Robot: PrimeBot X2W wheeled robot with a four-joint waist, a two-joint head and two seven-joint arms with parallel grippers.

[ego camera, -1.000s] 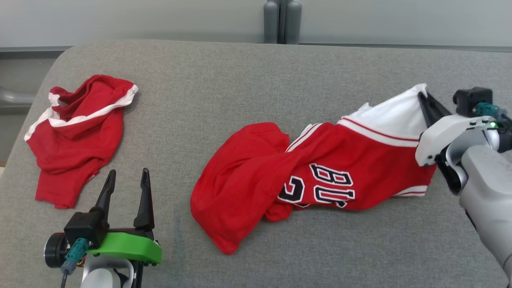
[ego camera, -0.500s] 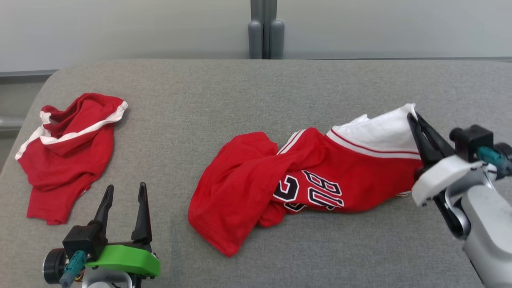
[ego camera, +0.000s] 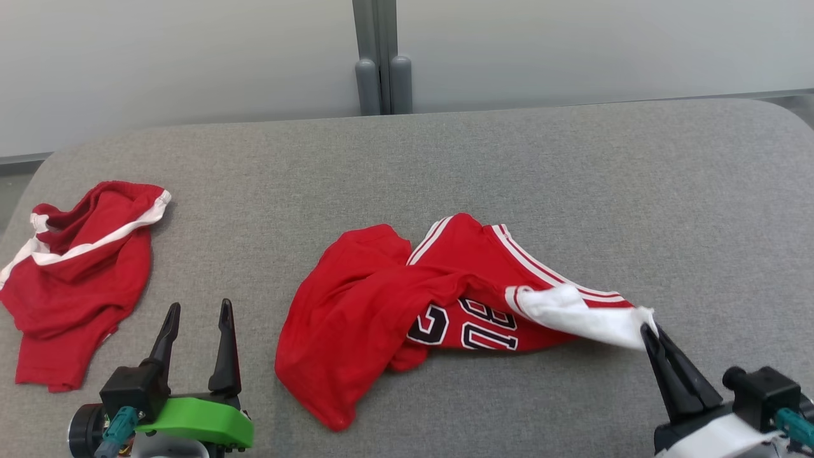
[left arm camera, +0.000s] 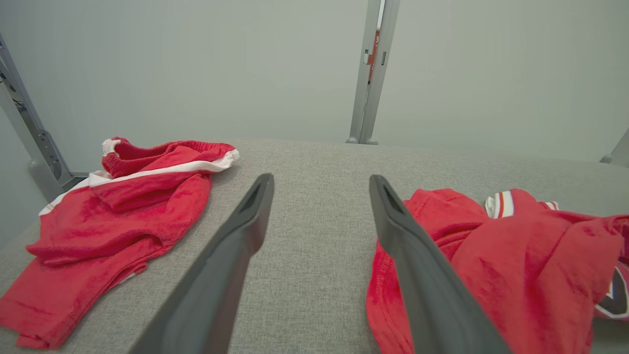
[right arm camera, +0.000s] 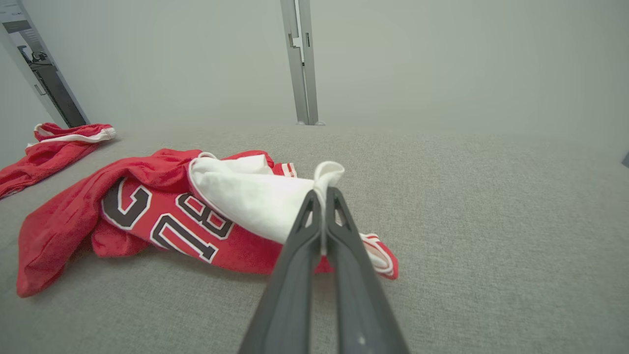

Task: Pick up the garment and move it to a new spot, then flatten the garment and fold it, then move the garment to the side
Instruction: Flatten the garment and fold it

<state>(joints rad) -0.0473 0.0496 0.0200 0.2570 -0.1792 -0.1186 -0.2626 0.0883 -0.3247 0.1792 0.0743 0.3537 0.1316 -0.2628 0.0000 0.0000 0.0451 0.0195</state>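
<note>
The red jersey (ego camera: pixel 375 305), judged light and limp, is crumpled at the middle of the desk (ego camera: pixel 572 191) and pinched at its white edge by the right tool (ego camera: pixel 647 329), a hold likely to drag it out long, while the left tool (ego camera: pixel 198 306) is spread.

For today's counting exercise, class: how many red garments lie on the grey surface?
2. The numbered jersey lies at the middle, its white edge pinched in the right claw; the second garment, red with white trim, lies crumpled at the far left. None seems hidden.
</note>
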